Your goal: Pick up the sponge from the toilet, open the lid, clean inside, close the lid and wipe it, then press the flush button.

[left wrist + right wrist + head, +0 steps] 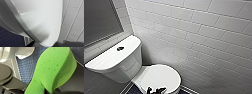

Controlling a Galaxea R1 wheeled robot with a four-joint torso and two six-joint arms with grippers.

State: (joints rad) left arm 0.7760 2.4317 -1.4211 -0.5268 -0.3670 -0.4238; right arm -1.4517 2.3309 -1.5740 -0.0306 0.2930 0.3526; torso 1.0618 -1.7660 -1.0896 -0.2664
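Lid-opening step: toilet lid is down.
Your right gripper clenches the folded sponge; your left gripper sits at the lid's front edge, wide open. Catch that edge from below and lift slowly.

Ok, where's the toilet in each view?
Head: toilet with the tank at left and the lid at bottom centre.
Left wrist: toilet's glossy white curve, beside the wall tiles.
Right wrist: white ceramic behind the sponge.
Shared landmark: the dark blue floor, next to the toilet in all three.
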